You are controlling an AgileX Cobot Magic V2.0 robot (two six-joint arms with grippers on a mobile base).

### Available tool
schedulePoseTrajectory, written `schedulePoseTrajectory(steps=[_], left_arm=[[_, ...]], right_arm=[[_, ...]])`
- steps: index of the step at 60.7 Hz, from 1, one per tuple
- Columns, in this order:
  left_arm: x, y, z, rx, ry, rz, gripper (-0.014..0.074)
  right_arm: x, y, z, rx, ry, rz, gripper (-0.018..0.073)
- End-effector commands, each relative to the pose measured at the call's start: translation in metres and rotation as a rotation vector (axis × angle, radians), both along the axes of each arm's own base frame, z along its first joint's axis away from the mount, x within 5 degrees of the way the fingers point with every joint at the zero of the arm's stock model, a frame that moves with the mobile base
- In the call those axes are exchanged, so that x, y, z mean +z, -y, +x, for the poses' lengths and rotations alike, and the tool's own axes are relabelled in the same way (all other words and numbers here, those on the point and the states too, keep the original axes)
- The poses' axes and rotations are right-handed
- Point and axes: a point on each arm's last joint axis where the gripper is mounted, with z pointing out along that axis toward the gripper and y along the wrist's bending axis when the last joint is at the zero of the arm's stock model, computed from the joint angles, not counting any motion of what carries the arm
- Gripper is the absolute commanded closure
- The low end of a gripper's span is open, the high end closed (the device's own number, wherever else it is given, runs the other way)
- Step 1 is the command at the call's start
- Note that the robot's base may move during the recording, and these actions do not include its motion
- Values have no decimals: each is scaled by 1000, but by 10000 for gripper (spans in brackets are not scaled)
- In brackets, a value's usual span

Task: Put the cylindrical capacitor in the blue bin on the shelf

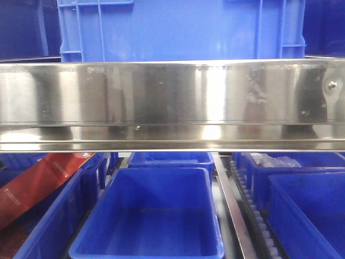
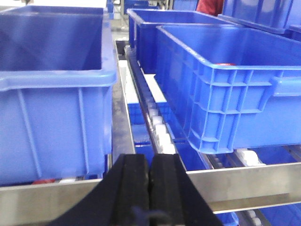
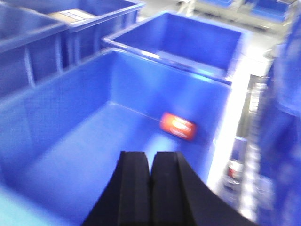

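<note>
Both hands are closed and empty: the right hand hovers over a blue bin, an orange-red capacitor lying beyond it; the left hand faces the shelf.

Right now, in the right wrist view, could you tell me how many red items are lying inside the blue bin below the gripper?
1: a red item lies on the floor of the blue bin, near its far right corner. The picture is blurred, and the right gripper hides part of the near floor.
</note>
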Motion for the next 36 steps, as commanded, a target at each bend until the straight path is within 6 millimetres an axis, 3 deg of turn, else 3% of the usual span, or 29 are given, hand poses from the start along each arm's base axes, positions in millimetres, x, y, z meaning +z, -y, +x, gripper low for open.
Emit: schedulePoseTrajectory(steps=[1,19,36], left_arm=[[-3,4,4,-18,40,-7,707],[-26,22,20,-92,111,-2,707],[-40,25,25,-94,72,21,707]], right_arm=[[-9,11,-18,-15,32,10,721],[-81,37,-72,-28,78,62,721],[-151,59,-121,-27,185,123,721]])
